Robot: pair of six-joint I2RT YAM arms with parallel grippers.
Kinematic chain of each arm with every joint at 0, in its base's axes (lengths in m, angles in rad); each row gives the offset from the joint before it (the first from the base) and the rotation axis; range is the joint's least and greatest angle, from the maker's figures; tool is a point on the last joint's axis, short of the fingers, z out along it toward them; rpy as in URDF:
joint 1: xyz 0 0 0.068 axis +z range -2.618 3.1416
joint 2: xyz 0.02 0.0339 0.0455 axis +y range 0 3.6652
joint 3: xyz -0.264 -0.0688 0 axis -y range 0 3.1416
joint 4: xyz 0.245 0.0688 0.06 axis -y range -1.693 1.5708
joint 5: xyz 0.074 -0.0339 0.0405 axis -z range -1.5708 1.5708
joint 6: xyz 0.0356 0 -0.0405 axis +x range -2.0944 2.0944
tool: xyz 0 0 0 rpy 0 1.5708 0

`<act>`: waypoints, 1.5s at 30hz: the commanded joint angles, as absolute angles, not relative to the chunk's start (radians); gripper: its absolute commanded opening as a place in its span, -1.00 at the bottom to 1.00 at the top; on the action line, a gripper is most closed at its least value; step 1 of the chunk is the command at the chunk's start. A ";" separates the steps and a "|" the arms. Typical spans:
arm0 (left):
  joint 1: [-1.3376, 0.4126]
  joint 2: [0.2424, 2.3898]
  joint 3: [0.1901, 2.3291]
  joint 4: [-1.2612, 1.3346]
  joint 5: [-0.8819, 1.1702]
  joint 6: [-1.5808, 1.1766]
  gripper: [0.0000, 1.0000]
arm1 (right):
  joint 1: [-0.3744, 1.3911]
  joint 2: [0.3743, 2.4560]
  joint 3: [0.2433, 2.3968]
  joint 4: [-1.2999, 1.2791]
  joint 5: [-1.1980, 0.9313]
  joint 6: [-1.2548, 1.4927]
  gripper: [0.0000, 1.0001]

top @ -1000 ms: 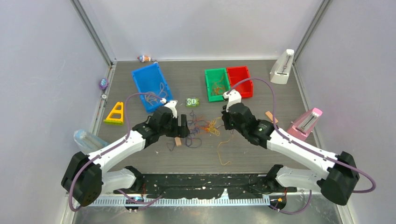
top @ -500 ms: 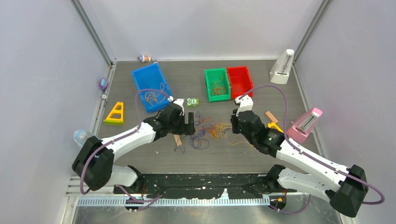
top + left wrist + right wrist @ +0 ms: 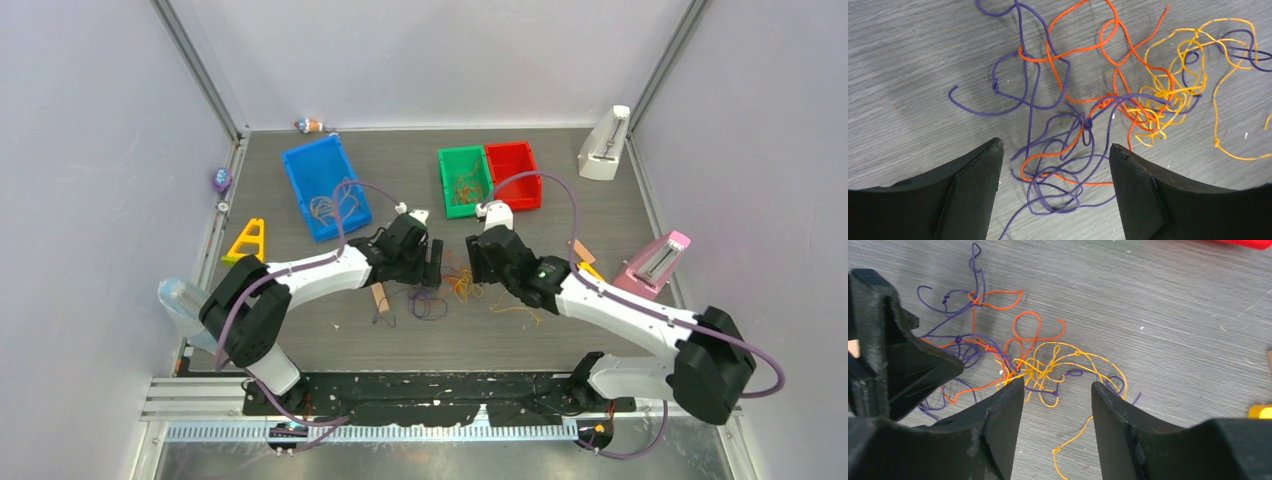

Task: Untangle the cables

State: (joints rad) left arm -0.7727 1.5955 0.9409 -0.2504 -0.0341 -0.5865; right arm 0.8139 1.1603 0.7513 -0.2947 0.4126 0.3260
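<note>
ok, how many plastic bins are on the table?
3. The blue bin sits back left, the green bin back centre, and the red bin right beside the green one. The arms could hide something small, but no further bin shows.

From above, you can't tell single cables (image 3: 450, 290) apart, too thin; a yellow strand (image 3: 1054, 450) and a purple strand (image 3: 1013, 223) leave your wrist views' bottom edges.

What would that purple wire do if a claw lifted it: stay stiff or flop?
Probably floppy: the purple wire lies in loose curls, so it would likely droop yet keep some kinks. Thread-thin, it seems very light. It crosses orange wires and yellow wires, so it would probably drag them along.
</note>
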 commanded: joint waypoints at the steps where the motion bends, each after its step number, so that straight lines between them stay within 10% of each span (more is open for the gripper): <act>1: -0.772 1.641 0.987 -0.209 -0.046 -0.565 0.53 | 0.804 1.258 0.854 -0.306 0.361 0.359 0.20; 16: -0.770 1.716 1.015 -0.185 -0.052 -0.548 -0.05 | 0.682 1.471 0.814 -0.115 0.127 0.470 0.18; 25: -0.770 1.709 1.006 -0.163 -0.044 -0.539 -0.98 | 0.646 1.534 0.757 -0.045 0.040 0.483 -0.03; 30: -0.770 1.674 0.974 -0.132 -0.049 -0.546 -1.00 | 0.620 1.503 0.723 -0.039 -0.016 0.507 -0.84; 45: -0.666 1.424 0.797 -0.147 -0.124 -0.525 -1.00 | 0.342 1.027 0.626 -0.286 0.240 0.466 -0.89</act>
State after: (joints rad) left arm -0.7052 1.5059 0.8391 -0.1600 -0.0608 -0.5415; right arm 0.3954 1.1263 0.6449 -0.1925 0.0742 0.4889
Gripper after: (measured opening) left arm 0.010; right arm 0.067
